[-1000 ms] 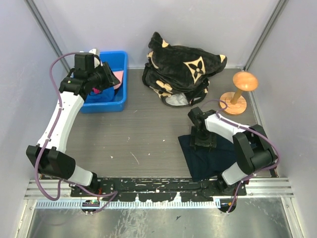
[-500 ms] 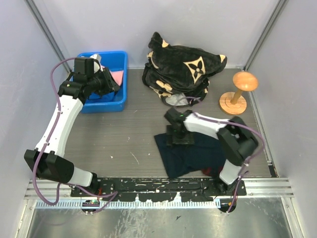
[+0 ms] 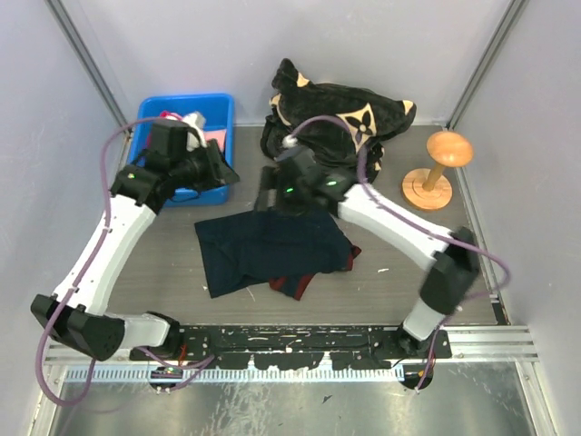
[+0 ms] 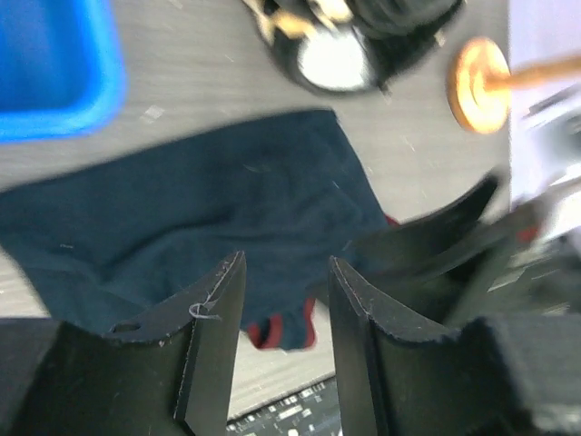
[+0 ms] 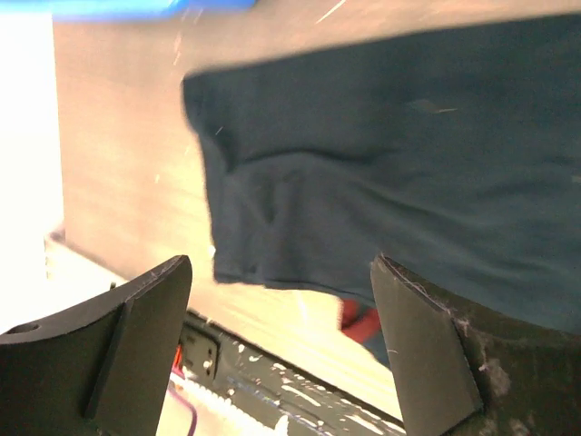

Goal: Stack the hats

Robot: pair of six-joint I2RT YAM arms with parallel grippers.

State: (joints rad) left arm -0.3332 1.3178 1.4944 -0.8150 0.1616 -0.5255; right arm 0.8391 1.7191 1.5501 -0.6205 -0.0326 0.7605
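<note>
The hats are mostly hidden: only a bit of light pink fabric (image 3: 216, 138) and a magenta scrap (image 3: 168, 115) show inside the blue bin (image 3: 222, 113) behind my left arm. No blue or black cap is in view. My left gripper (image 3: 221, 170) is open and empty, just outside the bin's right front corner; in the left wrist view it (image 4: 286, 272) hangs over the flat navy cloth (image 4: 209, 209). My right gripper (image 3: 280, 198) is open and empty above the cloth's far edge (image 3: 272, 247); the right wrist view shows it (image 5: 281, 272) over the cloth (image 5: 390, 163).
The navy cloth has a red edge peeking out at its front (image 3: 290, 286). The black plush bundle (image 3: 340, 127) sits at the back centre. A wooden stand (image 3: 434, 173) is at the back right. The mounting rail (image 3: 290, 341) runs along the front.
My right arm swept left and the navy cloth moved with it from the front right to the centre. My left gripper came out of the bin toward the right.
</note>
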